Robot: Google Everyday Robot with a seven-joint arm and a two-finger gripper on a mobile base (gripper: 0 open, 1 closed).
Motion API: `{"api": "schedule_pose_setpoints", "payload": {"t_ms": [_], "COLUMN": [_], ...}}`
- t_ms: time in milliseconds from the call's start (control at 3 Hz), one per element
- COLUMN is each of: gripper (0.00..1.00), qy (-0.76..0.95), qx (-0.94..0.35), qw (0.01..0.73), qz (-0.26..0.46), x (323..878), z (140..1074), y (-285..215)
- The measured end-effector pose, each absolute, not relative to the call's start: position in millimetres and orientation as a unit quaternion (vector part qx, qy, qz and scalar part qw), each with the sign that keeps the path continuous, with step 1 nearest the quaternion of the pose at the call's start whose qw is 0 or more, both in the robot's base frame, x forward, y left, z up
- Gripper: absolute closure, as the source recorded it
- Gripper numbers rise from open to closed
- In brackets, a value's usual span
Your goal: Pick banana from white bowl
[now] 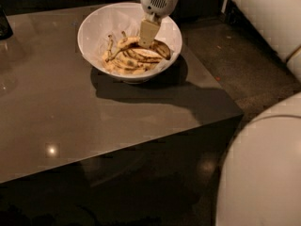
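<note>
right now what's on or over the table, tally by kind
white bowl: 1
blotched banana: 1
paler bananas: at least 2, piled
dark object, far left: 1
gripper, raised over the bowl: 1
total: at least 6

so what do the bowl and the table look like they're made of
Bowl: likely glazed ceramic or hard plastic; smooth, plain white walls. Table: dark glossy top, perhaps lacquered or glass; it mirrors a light spot. The gripper is raised over the bowl.
</note>
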State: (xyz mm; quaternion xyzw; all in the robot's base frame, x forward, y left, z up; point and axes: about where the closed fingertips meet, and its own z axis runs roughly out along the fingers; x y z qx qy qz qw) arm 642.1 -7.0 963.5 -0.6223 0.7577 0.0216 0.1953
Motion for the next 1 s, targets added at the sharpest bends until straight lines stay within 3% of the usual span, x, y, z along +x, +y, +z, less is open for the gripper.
{"api": "schedule_pose_setpoints", "payload": {"t_ms": [1000], "gripper": [1.00], "qy": [0.749], "qx": [-0.628], "qw": [0.210], "qz": [0.008], "x": [592.4], "z": [999.6], "y": [-6.9]}}
